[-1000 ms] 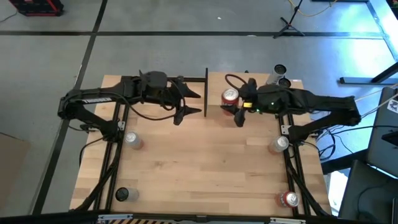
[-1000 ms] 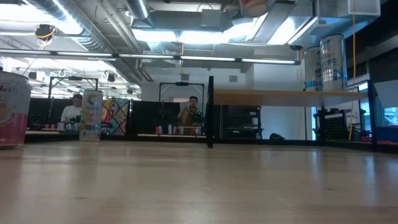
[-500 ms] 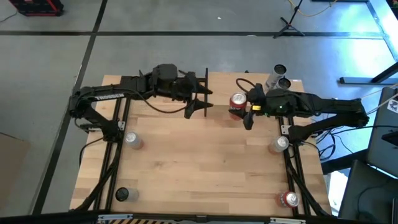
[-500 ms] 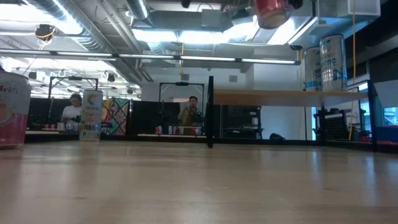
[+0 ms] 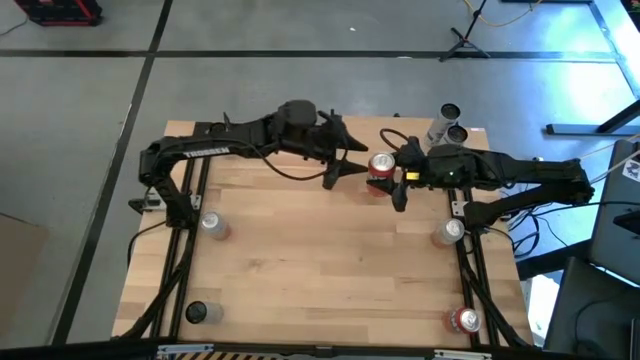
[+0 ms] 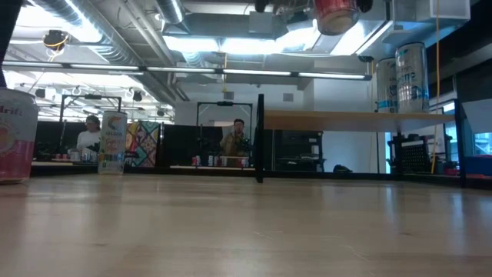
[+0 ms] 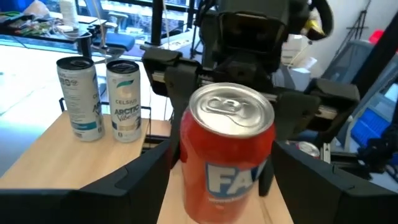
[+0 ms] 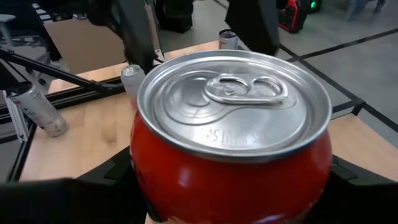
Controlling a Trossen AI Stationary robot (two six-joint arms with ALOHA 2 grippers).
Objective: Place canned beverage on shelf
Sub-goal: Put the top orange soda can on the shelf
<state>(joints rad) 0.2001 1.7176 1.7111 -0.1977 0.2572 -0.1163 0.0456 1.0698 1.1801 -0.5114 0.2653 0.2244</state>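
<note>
Red can (image 5: pixel 381 165) first: we see it held aloft over the far middle of the table (image 5: pixel 330 260), clamped between the fingers of the right gripper (image 5: pixel 388 176), which close on its sides below the rim. The right wrist view fills with its silver lid and red body (image 8: pixel 231 137); in the low view only its bottom end (image 6: pixel 335 14) hangs at the upper edge, clearly above the shelf (image 6: pixel 357 120) board. Compared with a second ago the can has shifted a little toward the right side and come down further into the low view, and over the last half second it has barely moved.

What changed more is the left gripper (image 5: pixel 345 160). It has swept across from the left half of the table and now sits just beside the can, its fingers spread wide and pointed at it. The left wrist view shows the can (image 7: pixel 227 149) right between those dark fingers (image 7: pixel 140 186), with gaps on both sides, so nothing is gripped there yet.

We judge this to be a handover in the making: the left arm seems poised to take the can, or to steady it, before it goes on the board.

Two tall cans (image 7: pixel 101 98) already stand on the wood surface beyond. Other cans sit well apart on the table, two near each side rail (image 5: pixel 211 224).
</note>
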